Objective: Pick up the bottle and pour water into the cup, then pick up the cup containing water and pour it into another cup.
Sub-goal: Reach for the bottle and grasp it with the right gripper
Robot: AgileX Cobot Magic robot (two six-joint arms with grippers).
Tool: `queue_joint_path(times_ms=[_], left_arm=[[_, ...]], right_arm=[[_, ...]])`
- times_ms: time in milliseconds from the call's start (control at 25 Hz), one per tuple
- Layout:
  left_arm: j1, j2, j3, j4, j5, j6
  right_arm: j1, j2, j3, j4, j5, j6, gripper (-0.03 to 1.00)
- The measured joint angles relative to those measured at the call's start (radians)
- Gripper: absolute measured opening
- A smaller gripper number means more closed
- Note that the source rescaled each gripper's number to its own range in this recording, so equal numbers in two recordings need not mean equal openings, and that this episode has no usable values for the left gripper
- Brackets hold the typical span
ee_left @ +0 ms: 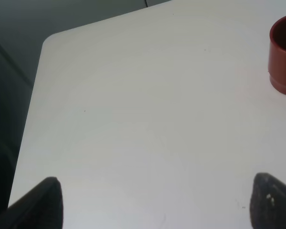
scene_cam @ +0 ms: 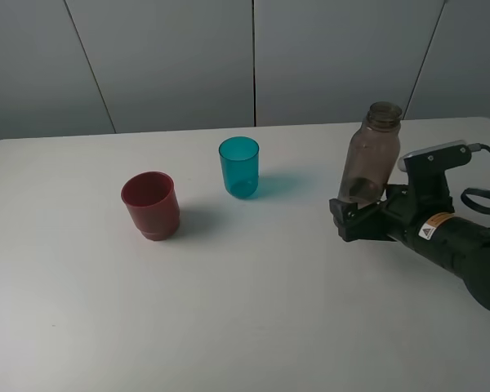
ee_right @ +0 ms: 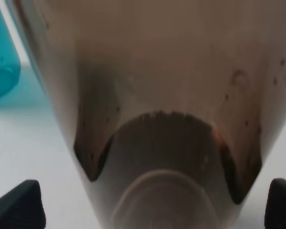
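White counter (scene_cam: 229,318), grey wall panels (scene_cam: 171,57) behind. Left fingers (ee_left: 43,202) released and spread wide above bare counter, nothing between them. Left of centre stands a squat, opaque dark-red plastic cup (scene_cam: 151,204), upright. To its right and farther back, standing apart from it, is a slim translucent teal-blue plastic tumbler (scene_cam: 240,166), also upright. Well to the right stands a tall smoky grey-brown translucent plastic bottle (scene_cam: 369,159), uncapped. Right fingers (scene_cam: 349,220) released, straddling the bottle's base, with a gap on either side.

white table (scene_cam: 229,327), grey panelled wall (scene_cam: 171,57) behind
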Motion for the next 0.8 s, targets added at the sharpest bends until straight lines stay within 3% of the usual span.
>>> queue_joint_path(times_ms=[160, 800], left_arm=[[0.000, 0.000, 0.000, 0.000, 0.000, 0.000], [0.000, 0.000, 0.000, 0.000, 0.000, 0.000]], right_arm=[[0.000, 0.046, -0.002, 0.002, -0.061, 0.001, 1.00], [0.000, 0.096, -0.069, 0.000, -0.073, 0.004, 1.00]])
